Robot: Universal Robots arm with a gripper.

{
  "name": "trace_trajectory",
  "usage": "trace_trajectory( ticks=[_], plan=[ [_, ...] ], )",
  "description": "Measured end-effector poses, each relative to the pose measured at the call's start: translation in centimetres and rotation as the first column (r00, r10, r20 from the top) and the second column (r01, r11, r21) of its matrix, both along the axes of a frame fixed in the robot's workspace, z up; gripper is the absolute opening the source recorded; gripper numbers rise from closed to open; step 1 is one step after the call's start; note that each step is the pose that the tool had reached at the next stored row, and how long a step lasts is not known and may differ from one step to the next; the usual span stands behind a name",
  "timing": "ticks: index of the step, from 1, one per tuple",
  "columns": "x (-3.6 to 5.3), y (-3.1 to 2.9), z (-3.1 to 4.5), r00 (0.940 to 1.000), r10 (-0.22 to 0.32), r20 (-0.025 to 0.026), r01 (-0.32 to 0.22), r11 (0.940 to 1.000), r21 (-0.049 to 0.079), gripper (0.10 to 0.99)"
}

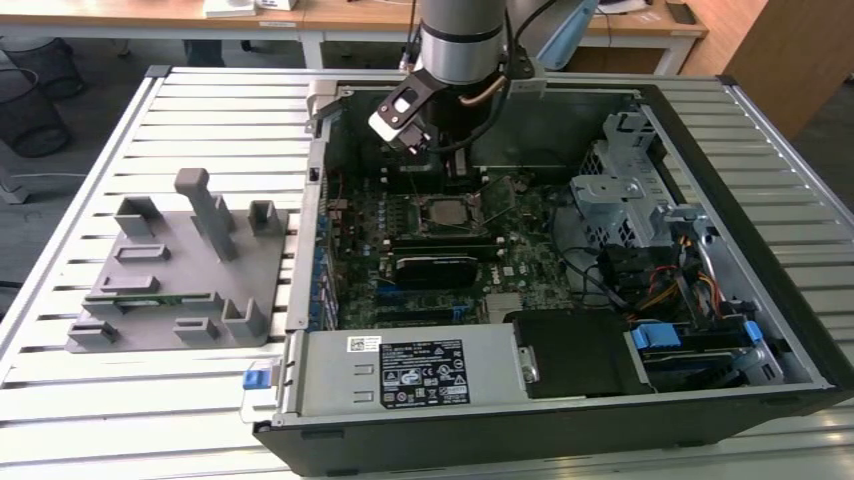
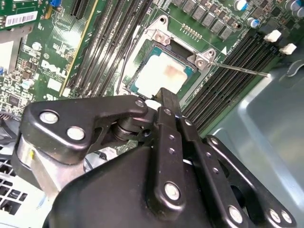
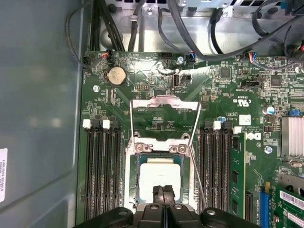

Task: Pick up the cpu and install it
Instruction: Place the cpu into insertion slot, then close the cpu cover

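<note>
First wrist view shows the cpu (image 3: 160,172) lying in the socket (image 3: 156,148), with the gripper (image 3: 164,191) close over it, fingers (image 3: 158,194) pressed together. If the cpu sits slightly crooked, a push downward could, I think, bend socket pins.

You see the cpu (image 3: 158,172) lying flat in the socket (image 3: 137,192) of the motherboard (image 3: 142,71), the retention frame (image 3: 164,102) flipped open. Your claw (image 3: 163,191), fingertips pressed together, overlaps one edge of it.
</note>
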State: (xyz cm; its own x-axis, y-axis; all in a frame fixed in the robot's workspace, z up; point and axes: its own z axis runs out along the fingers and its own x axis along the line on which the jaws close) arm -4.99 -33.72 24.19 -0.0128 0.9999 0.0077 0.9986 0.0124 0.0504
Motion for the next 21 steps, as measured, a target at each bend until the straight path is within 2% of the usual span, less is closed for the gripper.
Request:
trace_trajectory(
  ticks=[4,8,16,21],
  plan=[
    [0.00,0.00,0.69,1.0000,0.000,0.0000,0.000,1.0000,0.000,0.106],
    [0.00,0.00,1.81,1.0000,0.000,-0.0001,0.000,1.0000,0.000,0.106],
    [0.00,0.00,4.75,1.0000,0.000,0.0000,0.000,1.0000,0.000,0.106],
    [0.00,-0.24,4.86,1.0000,0.000,0.0000,0.000,1.0000,0.001,0.106]
  ],
)
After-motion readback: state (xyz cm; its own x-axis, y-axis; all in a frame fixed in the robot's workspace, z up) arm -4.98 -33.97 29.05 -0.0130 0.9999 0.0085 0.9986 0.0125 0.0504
